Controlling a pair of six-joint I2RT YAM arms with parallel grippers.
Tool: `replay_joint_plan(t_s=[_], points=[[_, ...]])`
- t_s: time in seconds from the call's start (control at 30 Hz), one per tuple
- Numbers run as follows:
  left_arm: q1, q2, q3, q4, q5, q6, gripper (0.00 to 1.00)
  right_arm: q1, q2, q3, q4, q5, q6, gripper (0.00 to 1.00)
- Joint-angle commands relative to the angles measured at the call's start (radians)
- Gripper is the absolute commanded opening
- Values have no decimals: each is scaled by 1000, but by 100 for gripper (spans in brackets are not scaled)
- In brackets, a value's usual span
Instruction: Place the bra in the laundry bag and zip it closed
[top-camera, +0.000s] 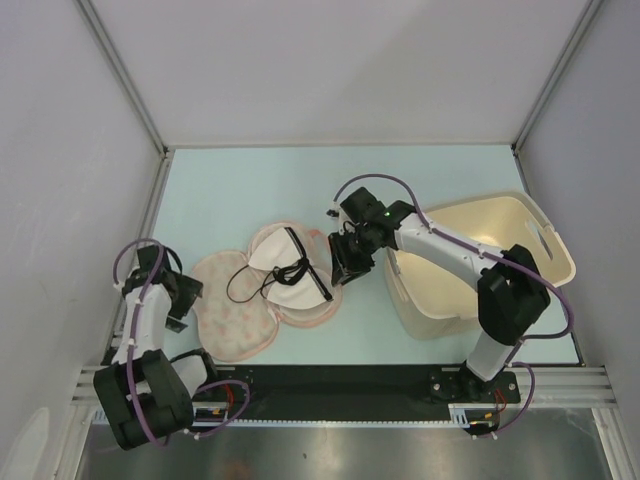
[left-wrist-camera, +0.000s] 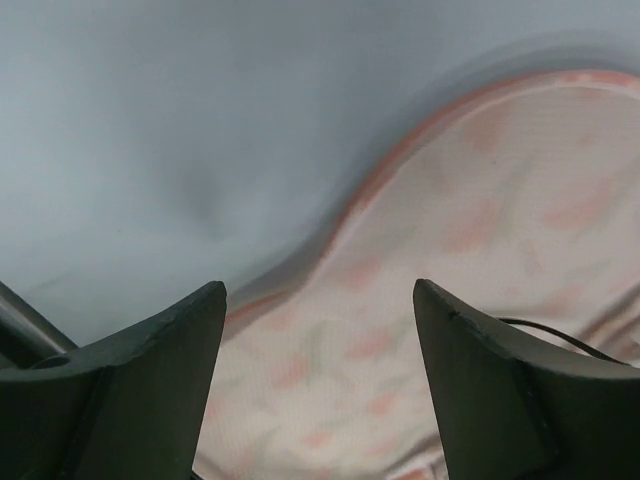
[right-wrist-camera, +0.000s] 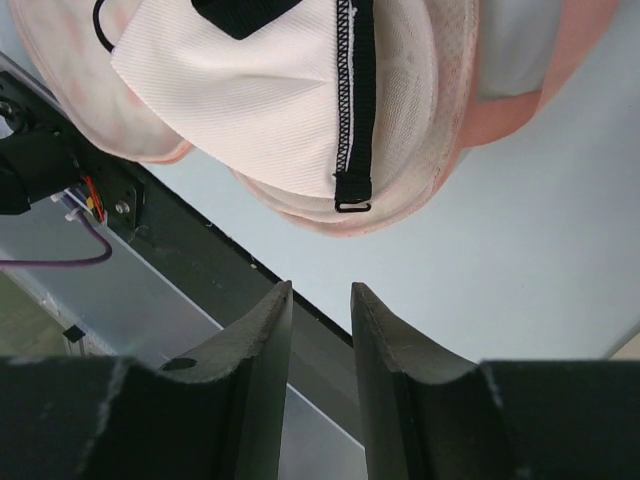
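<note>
While the left pincer (left-wrist-camera: 318, 292) gapes, the right pincer (right-wrist-camera: 321, 292) hovers beside the bra (right-wrist-camera: 250, 100).

The bag (top-camera: 235, 318) lies unzipped and spread flat in two rounded halves, peach-pink with faint orange-red marks and a paler lining. One half sits just below the left gripper (top-camera: 186, 302), and the other ends just short of the right gripper (top-camera: 345, 262). The bra (top-camera: 285, 272) rests on that second half, close in front of the right gripper's tips. Its cream cups are spread side by side with a black band running across them. Thin black straps loop out toward the left gripper's side.
</note>
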Motion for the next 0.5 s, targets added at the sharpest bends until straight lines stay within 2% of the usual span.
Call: replay_joint_plan(t_s=[0.0, 0.07, 0.2, 0.27, 0.3, 0.37, 0.4, 0.43, 0.47], points=[[13, -4, -95, 179, -51, 8, 81, -16, -55, -36, 49, -39, -20, 35], [16, 14, -123, 228, -65, 14, 78, -35, -70, -50, 61, -45, -20, 35], [16, 48, -174, 315, -57, 4, 56, -56, -95, -76, 85, -56, -14, 35], [16, 71, -187, 343, -83, 16, 52, -59, -99, -82, 96, -66, -7, 35], [16, 85, -197, 354, -78, 21, 40, -61, -104, -83, 96, -69, -4, 35], [16, 99, -206, 377, -62, 36, 34, -62, -107, -82, 96, -66, -4, 35], [16, 92, -206, 377, -62, 44, 20, -61, -111, -85, 96, -63, -3, 35], [17, 64, -200, 368, -60, 51, 15, -61, -112, -85, 96, -59, -3, 35], [16, 44, -182, 355, -57, 74, 5, -61, -110, -87, 95, -59, -4, 35]])
